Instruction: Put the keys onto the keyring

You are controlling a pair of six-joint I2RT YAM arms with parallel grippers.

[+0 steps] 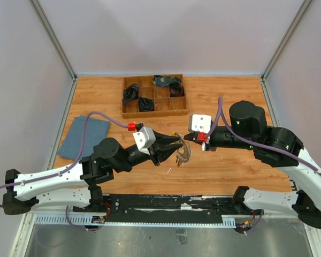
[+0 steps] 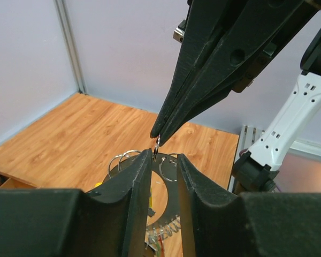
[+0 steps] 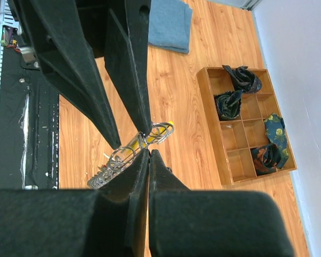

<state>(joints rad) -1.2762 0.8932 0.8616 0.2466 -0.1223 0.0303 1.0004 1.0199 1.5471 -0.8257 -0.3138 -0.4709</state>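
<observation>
My right gripper [image 1: 186, 137] is shut, pinching the top edge of the thin metal keyring [image 3: 159, 132] above the table; a yellow piece shows on it. The keys [image 1: 182, 156] hang below as a fanned silvery bunch, also seen as keys [image 3: 100, 179] in the right wrist view. My left gripper [image 1: 174, 144] meets it tip to tip from the left. Its jaws stand apart around the wire loops [image 2: 169, 167], and the left gripper [image 2: 163, 158] has its gap right under the right gripper's closed tips [image 2: 157, 134]. I cannot tell whether its fingers [image 3: 144, 120] touch the loops.
A wooden compartment tray [image 1: 153, 111] with dark bundled items stands at the back middle of the table. A folded blue cloth [image 1: 83, 136] lies at the left. A black strip [image 1: 166, 202] runs along the near edge between the arm bases.
</observation>
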